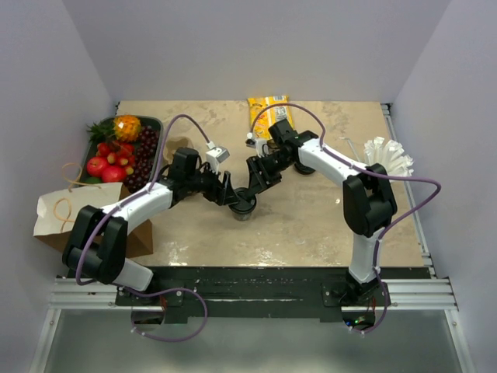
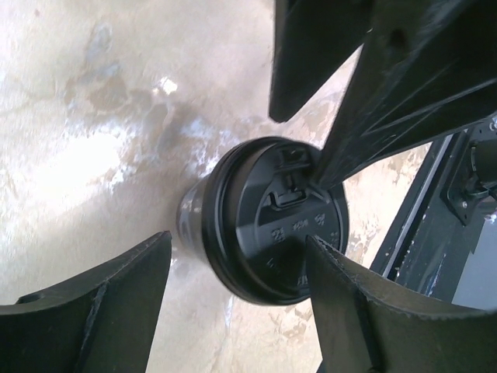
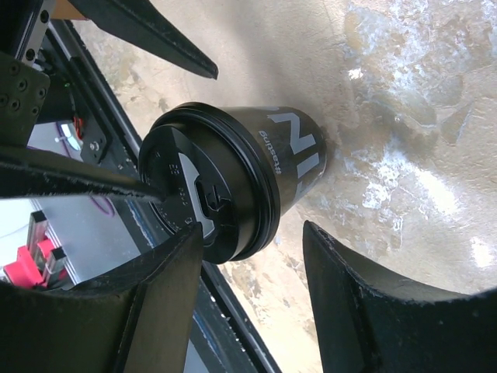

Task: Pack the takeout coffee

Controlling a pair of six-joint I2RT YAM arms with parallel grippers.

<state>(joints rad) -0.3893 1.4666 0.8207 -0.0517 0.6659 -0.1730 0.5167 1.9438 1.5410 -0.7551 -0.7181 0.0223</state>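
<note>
From above, the tan surface (image 1: 311, 225) carries a green tray of fruit (image 1: 153, 122) at its far left corner, a brown paper bag (image 1: 58, 214) overhanging the left edge near the front, a yellow snack packet (image 1: 264, 109) at the far edge and a white fluted stack (image 1: 386, 155) by the right edge; what that stack is made of is hard to make out. The coffee cup (image 1: 243, 208) stands upright near the middle of the surface, and the left tool (image 1: 231, 196) and right tool (image 1: 258, 185) crowd over it from either side, hiding part of its lid. The left wrist view shows the cup's black lid (image 2: 272, 221), with a raised sip tab and small embossed marks, between the left tool's open fingers. A strip of bare surface separates one finger from the cup, while the other overlaps the lid's rim; whether it touches I cannot tell. A finger of the right tool reaches in from the top and meets the lid beside the tab. The right wrist view shows the dark cup wall with pale lettering, partly cut off by the rim. The right tool also stands open around the lid, gripping nothing, one finger at the rim, the other apart from the wall. A thin finger of the left tool crosses the lid.
</note>
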